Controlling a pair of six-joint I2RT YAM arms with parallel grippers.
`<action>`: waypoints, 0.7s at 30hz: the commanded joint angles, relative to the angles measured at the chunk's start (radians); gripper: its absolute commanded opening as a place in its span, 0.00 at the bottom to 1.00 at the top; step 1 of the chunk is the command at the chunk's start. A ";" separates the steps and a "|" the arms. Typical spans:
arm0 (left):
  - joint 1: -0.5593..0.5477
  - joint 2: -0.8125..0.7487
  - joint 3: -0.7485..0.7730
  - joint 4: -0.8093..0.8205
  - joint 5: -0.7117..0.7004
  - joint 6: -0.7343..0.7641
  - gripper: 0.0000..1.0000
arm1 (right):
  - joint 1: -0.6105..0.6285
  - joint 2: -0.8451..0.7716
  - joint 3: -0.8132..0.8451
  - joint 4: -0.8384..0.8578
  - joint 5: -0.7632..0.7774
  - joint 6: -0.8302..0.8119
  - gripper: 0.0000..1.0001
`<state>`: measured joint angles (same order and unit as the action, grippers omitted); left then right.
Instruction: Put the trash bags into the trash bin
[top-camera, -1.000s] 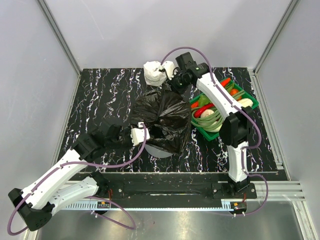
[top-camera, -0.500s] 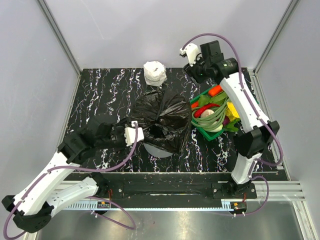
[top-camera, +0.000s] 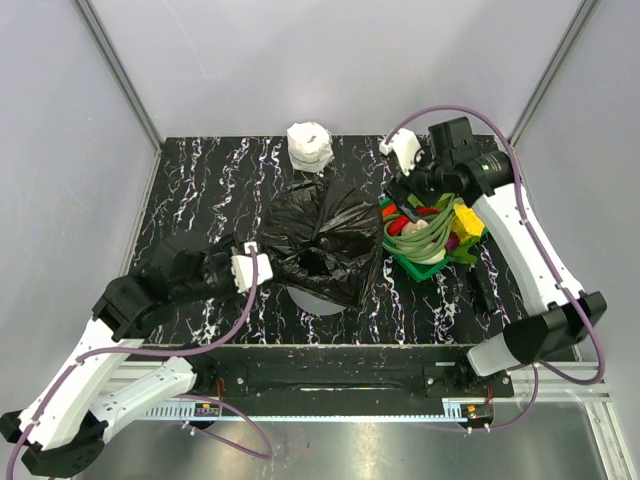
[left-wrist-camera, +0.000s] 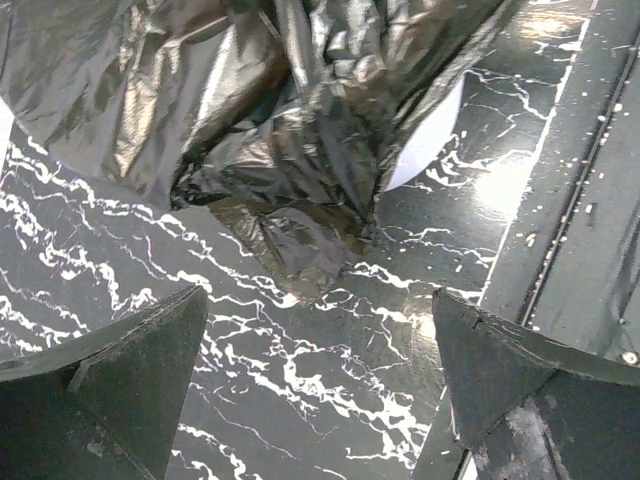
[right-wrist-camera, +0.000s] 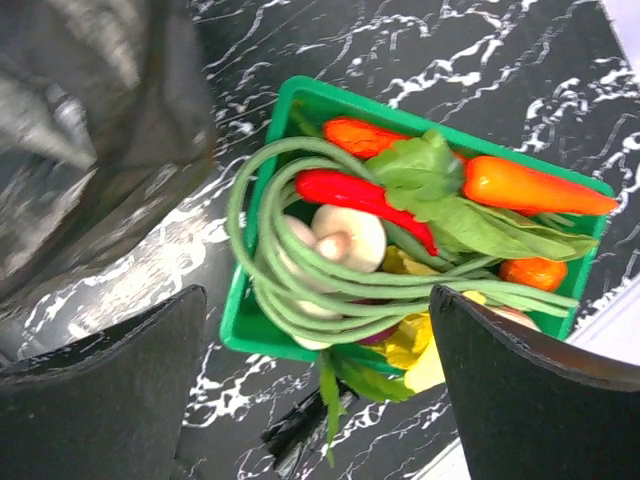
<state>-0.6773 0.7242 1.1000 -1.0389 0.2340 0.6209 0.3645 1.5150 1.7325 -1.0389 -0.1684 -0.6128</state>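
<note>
Centre of the worktop is taken by the bag, a crumpled sheet of glossy black film draped over the bin. Of the bin only a pale grey crescent shows, at the near side under the film. The bag dips into a dark hollow near its middle; how far it reaches inside the bin cannot be told. In the left wrist view a loose flap of the bag lies flat on the worktop, beside a pale sliver of the bin. The left gripper is raised, just left of the bag, pointing at it, its jaws wide apart with nothing between them and not touching the film. The right gripper hangs above the green basket to the right of the bag, jaws also spread and empty. The basket holds long beans, a red chilli, carrots, a leaf and a pale bulb. A white roll stands at the far edge, behind the bag.
</note>
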 joint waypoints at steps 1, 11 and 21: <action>0.045 0.027 0.018 0.080 -0.051 0.000 0.99 | 0.004 -0.125 -0.089 -0.010 -0.134 -0.067 0.98; 0.327 0.145 0.011 0.171 0.218 -0.030 0.99 | 0.004 -0.265 -0.312 0.103 -0.344 -0.203 1.00; 0.481 0.216 -0.049 0.249 0.597 0.069 0.99 | 0.004 -0.197 -0.309 0.171 -0.467 -0.231 1.00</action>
<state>-0.2039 0.9424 1.0718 -0.8639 0.6220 0.6415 0.3649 1.2972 1.4113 -0.9363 -0.5449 -0.8150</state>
